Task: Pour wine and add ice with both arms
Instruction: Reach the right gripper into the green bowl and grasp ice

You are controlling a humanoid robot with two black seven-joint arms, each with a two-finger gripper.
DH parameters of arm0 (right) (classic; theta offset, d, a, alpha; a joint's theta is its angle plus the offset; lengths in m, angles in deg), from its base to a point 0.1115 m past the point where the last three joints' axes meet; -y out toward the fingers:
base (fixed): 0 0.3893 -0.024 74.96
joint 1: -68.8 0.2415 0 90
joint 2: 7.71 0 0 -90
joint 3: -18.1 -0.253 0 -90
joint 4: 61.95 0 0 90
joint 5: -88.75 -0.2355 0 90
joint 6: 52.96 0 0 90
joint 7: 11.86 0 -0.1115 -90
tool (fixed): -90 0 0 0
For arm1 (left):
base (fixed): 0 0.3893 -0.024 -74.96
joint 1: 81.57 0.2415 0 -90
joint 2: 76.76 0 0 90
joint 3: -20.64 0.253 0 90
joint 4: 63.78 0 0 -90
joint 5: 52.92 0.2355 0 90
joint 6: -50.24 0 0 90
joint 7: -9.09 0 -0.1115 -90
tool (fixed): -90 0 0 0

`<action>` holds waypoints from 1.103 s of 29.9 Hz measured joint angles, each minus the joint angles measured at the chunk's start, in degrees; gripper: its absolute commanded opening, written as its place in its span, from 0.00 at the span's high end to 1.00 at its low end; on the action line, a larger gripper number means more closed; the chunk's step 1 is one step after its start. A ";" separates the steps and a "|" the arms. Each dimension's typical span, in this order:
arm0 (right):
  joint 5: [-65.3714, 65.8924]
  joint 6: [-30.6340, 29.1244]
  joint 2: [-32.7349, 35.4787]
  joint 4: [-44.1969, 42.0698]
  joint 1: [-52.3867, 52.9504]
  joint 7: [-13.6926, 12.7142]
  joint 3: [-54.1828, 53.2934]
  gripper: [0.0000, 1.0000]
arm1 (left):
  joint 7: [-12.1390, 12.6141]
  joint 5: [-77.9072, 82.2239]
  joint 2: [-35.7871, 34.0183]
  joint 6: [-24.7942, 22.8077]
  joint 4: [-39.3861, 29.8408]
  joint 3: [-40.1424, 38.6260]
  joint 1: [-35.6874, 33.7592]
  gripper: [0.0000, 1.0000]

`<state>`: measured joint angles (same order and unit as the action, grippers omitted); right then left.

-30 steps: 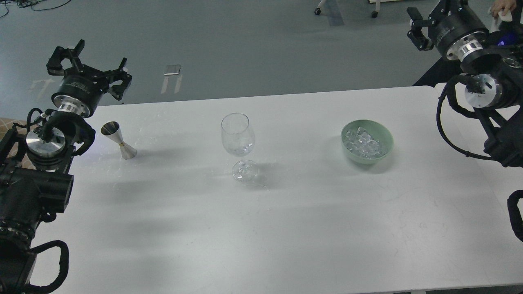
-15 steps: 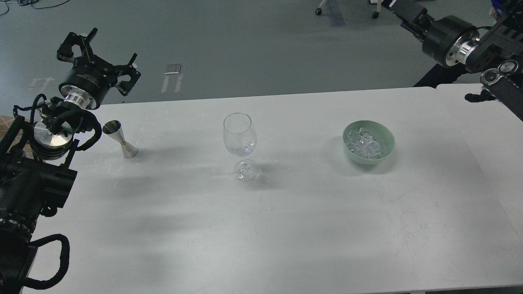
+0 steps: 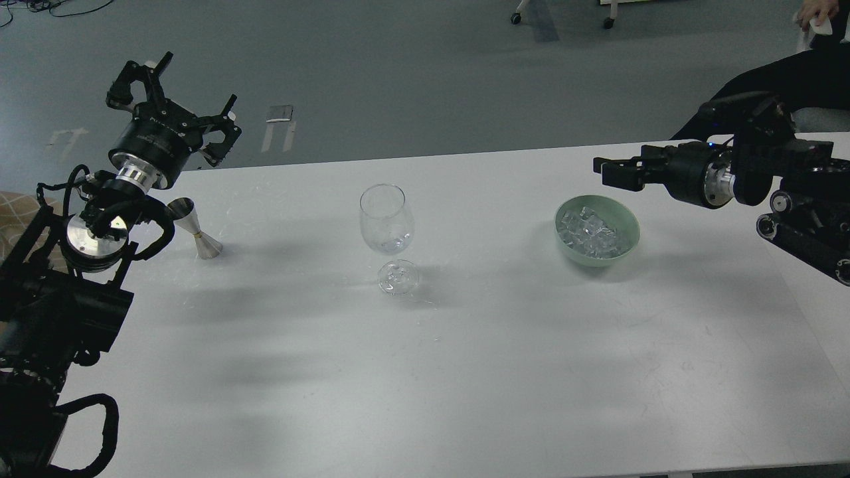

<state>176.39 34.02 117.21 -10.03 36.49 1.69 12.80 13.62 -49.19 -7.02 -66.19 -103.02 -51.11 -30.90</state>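
Observation:
A clear stemmed glass (image 3: 387,222) stands upright at the table's middle. A steel jigger (image 3: 194,228) stands at the far left, partly behind my left arm. A green bowl (image 3: 627,229) at the right holds several clear ice cubes (image 3: 590,234). No stream of wine shows. My left gripper (image 3: 174,93) is open and empty, raised above and behind the jigger. My right gripper (image 3: 609,172) points left, slanting down, just above the bowl's far rim; it is dark and its fingers cannot be told apart.
The white table (image 3: 465,345) runs to a far edge behind the glass, with grey floor beyond. A person's arm and hand (image 3: 814,14) show at the top right corner. A second table edge lies at the far right.
My right arm has swung down and left from the top right corner to just over the bowl. My left gripper has shifted right and slightly forward. Glass, jigger and bowl have not moved.

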 measured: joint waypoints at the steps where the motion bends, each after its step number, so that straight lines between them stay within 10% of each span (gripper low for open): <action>1: 0.21 1.36 -0.06 -0.05 -0.29 0.00 0.92 0.23 | -0.18 -0.12 0.06 -0.15 -0.06 -0.13 0.14 0.04; 17: 0.49 5.15 -3.35 -1.18 -2.41 1.28 3.03 0.09 | -0.49 -0.96 1.01 -1.57 -0.14 -1.03 1.05 0.04; 33: 0.78 5.13 -6.60 -4.44 -5.20 2.19 3.29 0.40 | -1.51 -3.53 1.01 -1.57 0.09 -1.36 1.34 0.04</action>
<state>177.17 39.15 110.61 -14.48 31.29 3.88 16.09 12.12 -52.72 -6.01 -67.76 -102.93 -52.47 -29.56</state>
